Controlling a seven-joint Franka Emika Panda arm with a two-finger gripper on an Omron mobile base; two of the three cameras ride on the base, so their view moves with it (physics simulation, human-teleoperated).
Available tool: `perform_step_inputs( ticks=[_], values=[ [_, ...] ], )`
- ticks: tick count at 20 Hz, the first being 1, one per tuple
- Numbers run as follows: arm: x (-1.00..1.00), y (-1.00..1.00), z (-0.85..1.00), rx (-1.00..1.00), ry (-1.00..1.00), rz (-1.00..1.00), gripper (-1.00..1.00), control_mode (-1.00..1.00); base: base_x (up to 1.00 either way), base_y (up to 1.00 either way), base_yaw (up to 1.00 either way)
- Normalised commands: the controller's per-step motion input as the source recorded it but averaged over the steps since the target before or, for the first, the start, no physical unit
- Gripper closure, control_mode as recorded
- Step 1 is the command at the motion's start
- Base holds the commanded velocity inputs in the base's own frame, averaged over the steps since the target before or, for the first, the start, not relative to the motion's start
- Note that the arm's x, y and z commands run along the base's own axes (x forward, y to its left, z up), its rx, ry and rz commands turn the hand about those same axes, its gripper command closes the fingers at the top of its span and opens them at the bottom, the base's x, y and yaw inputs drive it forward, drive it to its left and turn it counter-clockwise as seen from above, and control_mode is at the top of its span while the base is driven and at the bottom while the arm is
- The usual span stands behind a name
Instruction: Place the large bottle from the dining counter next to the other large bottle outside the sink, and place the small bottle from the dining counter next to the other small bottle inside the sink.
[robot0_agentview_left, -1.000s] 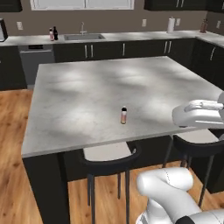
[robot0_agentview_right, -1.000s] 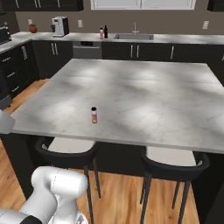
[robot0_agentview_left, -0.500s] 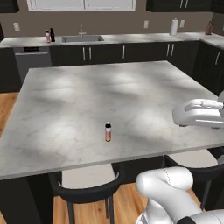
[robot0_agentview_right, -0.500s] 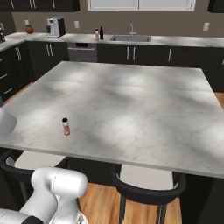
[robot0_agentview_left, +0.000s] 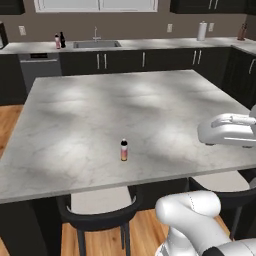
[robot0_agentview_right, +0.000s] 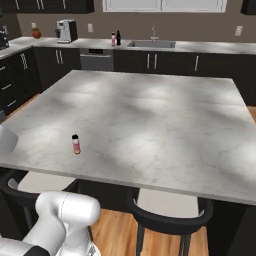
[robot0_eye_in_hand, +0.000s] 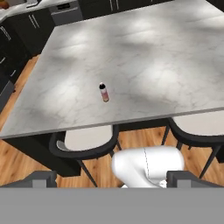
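Small bottle (robot0_eye_in_hand: 103, 92) upright near dining counter (robot0_eye_in_hand: 166, 65) front edge; looks light, tippy, prob slick — grip mid-body. Fingers (robot0_eye_in_hand: 183, 178) apart, empty.

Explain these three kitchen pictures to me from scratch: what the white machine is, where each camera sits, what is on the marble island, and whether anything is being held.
Everything here is a computer-rendered kitchen. The white machine is a robot arm on a base that can drive. Two cameras ride on that base behind the arm, one to its left and one to its right, and both look forward over the dining counter. The third camera sits on the robot's hand and looks along the gripper, whose two dark fingertips rise at the bottom of that picture.

On the marble stands the small bottle, upright, orange-pink with a dark cap. Far back on the wall worktop, left of the sink, stand a pink bottle and a black bottle side by side. Stools are tucked under the near edge.

The gripper is open and holds nothing.
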Motion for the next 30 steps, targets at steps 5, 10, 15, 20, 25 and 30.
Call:
perform_step_inputs(
  ticks=[5, 10, 15, 20, 25, 30],
  values=[
    [0.00, 0.00, 0.00, 0.00, 0.00, 0.00, -1.00, 1.00, 0.59, -0.08, 0.20],
    [0.00, 0.00, 0.00, 0.00, 0.00, 0.00, -1.00, 1.00, 0.64, -0.25, 0.16],
    [0.00, 0.00, 0.00, 0.00, 0.00, 0.00, -1.00, 1.00, 0.76, -0.33, 0.12],
    [0.00, 0.00, 0.00, 0.00, 0.00, 0.00, -1.00, 1.00, 0.64, -0.38, 0.06],
    [0.00, 0.00, 0.00, 0.00, 0.00, 0.00, -1.00, 1.00, 0.41, -0.61, 0.06],
    [0.22, -0.12, 0.00, 0.00, 0.02, 0.03, -1.00, -1.00, 0.28, -0.23, 0.05]
  ],
)
